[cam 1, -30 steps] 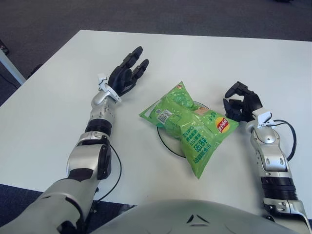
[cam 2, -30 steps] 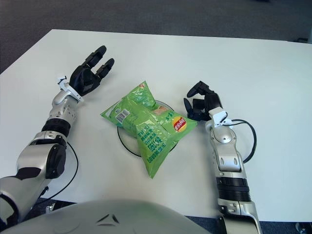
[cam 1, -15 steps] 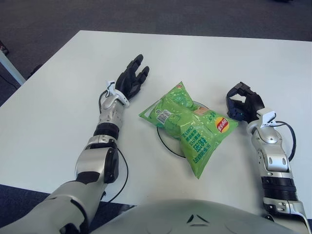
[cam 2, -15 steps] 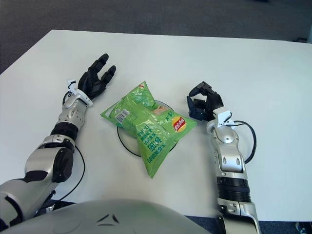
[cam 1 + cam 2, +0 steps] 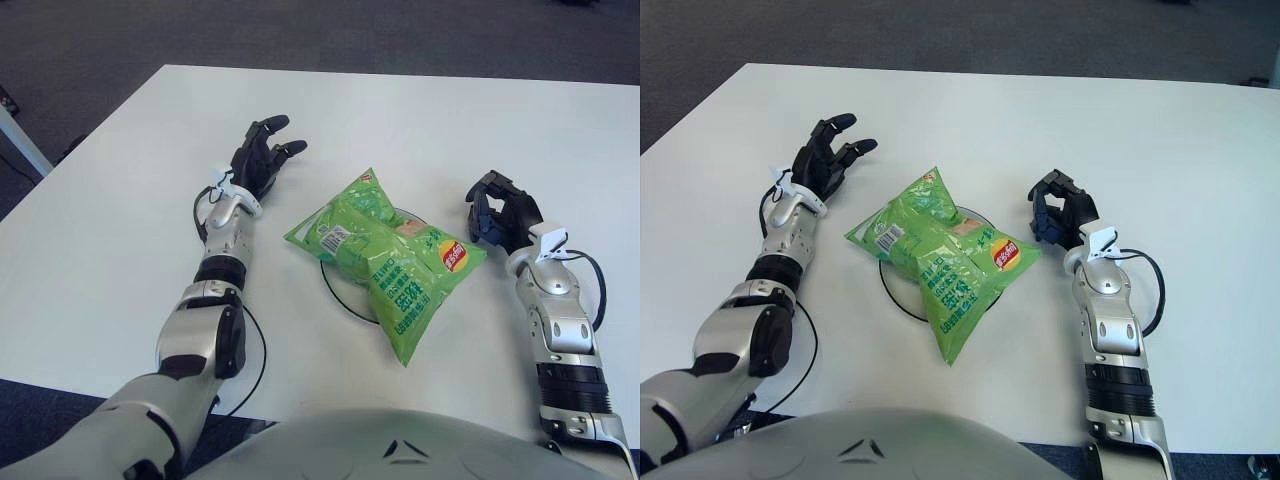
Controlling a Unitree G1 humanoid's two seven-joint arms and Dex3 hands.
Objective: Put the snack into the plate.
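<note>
**Snack bag lies across the plate, both hands clear of it**

The green snack bag (image 5: 385,258) lies flat on the white desk (image 5: 100,230), draped over the plate (image 5: 345,292), which shows only as a dark-rimmed arc at the bag's near left edge and a sliver at its far right. The bag overhangs the rim toward the near side and toward the right, so it looks placed, though not centred.

The left hand (image 5: 258,163) is to the left of the bag and a little farther away, apart from it, with its dark fingers (image 5: 278,122) spread and holding nothing. The right hand (image 5: 497,208) is just right of the bag's red-logo corner, not touching it; its fingers curl loosely inward around nothing.

The bag appears puffed with air, so it is probably very light, soft and crinkly, with a slick film surface. Squeezing the swollen middle would likely crush the contents or let the film slide out. If it needs nudging, a crimped end seam, at the far tip or the near tip, looks like the better hold: flat, stiffer and thin enough to pinch.
</note>
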